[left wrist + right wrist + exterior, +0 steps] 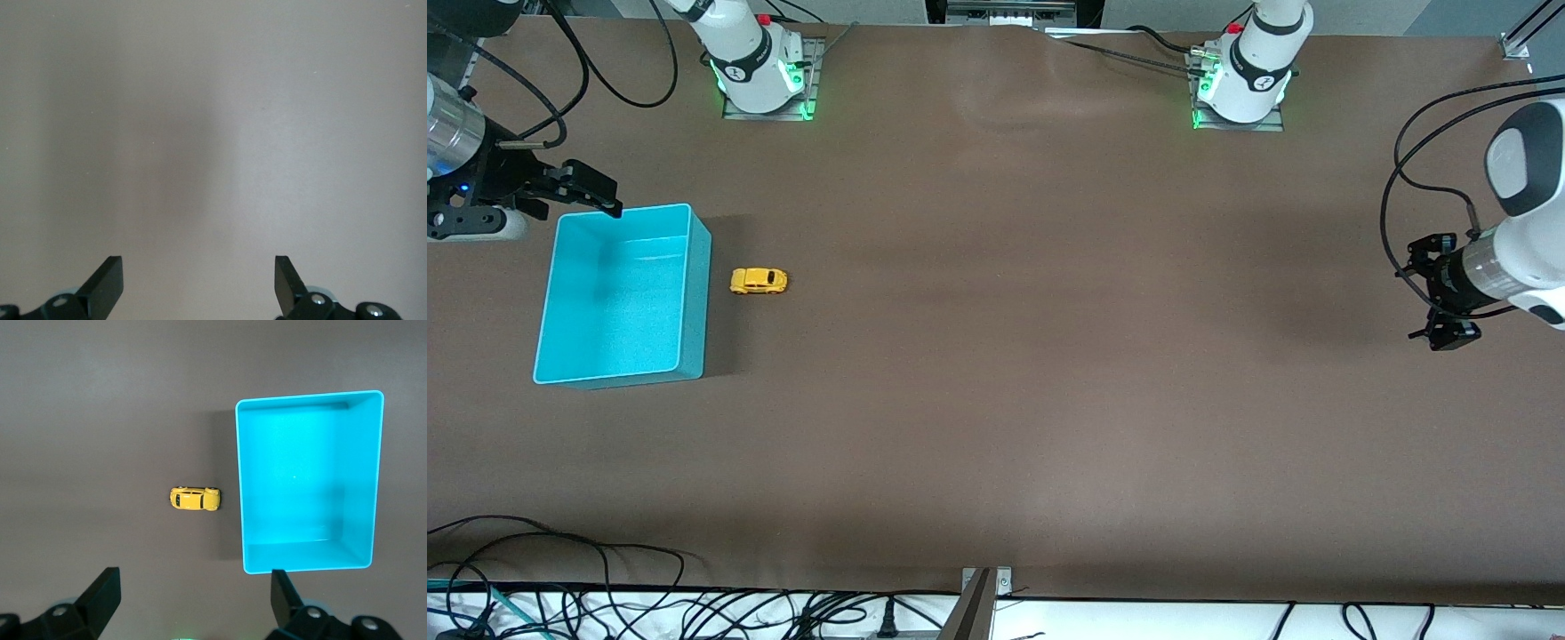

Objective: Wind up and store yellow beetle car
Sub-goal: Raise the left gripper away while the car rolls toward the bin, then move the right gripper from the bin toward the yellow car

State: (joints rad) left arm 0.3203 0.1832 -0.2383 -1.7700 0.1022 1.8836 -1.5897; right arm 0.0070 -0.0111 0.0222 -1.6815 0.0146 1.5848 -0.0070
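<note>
STEP: none begun, approach pending | yellow beetle car [759, 281] on table, just beside turquoise bin [696, 293], outside it | right gripper [578, 191] wide, empty, over bin's corner | left gripper [1440, 298] wide, empty, waiting at left arm's end | NEXT: descend on car, pinch narrow body squarely.

The yellow beetle car [759, 281] [194, 499] is a tiny toy with a rounded yellow-orange body, dark windows and small black wheels. It sits upright on its wheels on the brown surface [1049, 356], just beside the turquoise bin [694, 293], at its 3 o'clock in the front view, apart from its wall, with its length pointing at the wall.
</note>
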